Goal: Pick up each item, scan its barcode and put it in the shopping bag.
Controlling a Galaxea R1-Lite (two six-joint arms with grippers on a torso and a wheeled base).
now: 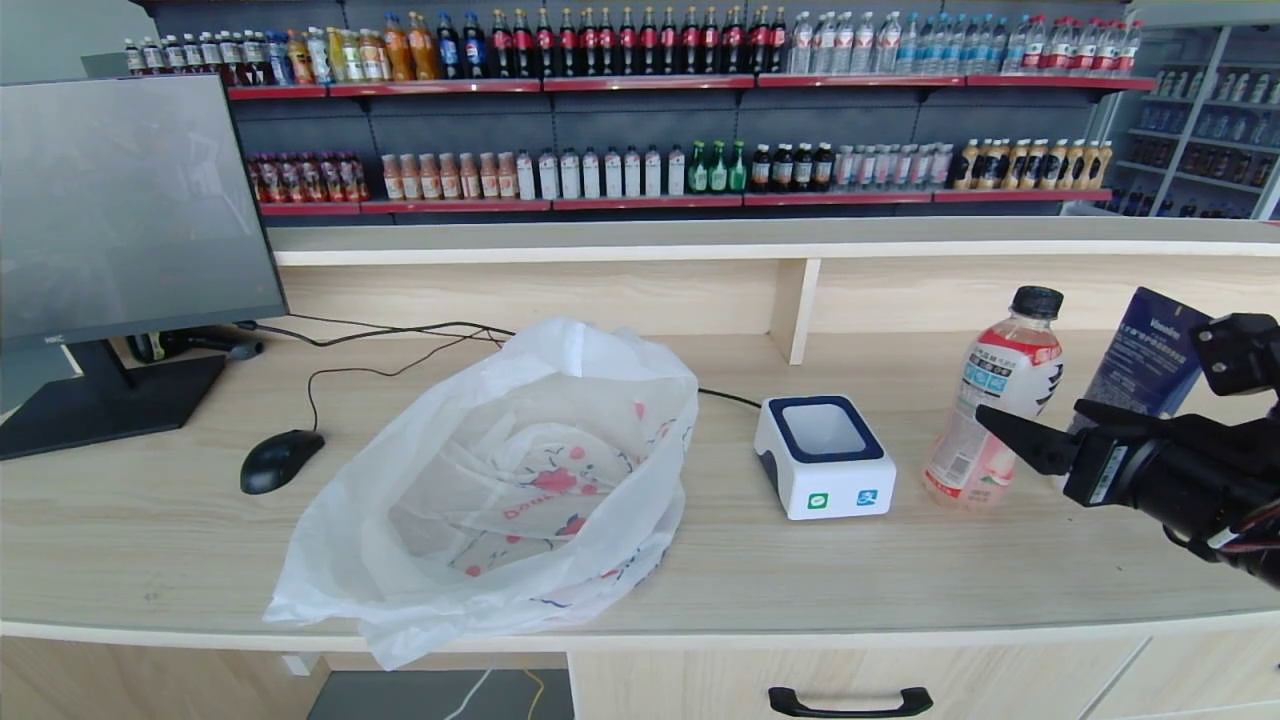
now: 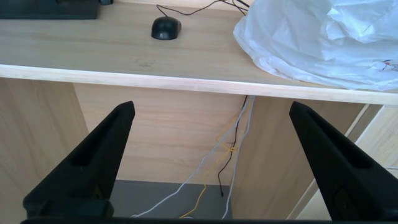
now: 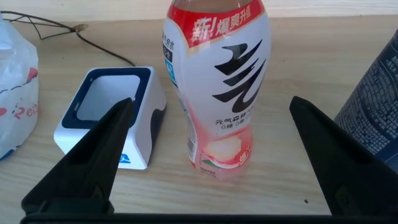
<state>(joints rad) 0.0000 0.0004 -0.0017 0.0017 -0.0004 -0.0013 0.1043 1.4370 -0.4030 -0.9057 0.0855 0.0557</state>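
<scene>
A pink peach drink bottle with a black cap stands upright on the wooden counter, right of the white and blue barcode scanner. A blue tube stands behind the bottle to its right. My right gripper is open just right of the bottle; in the right wrist view the bottle stands ahead between the spread fingers, untouched, with the scanner beside it. The white shopping bag lies open left of the scanner. My left gripper is open and holds nothing, below the counter's front edge.
A monitor stands at the far left with a black mouse and cables in front of it. A raised ledge runs along the back of the counter. Drink shelves fill the wall behind. Loose cables hang under the counter.
</scene>
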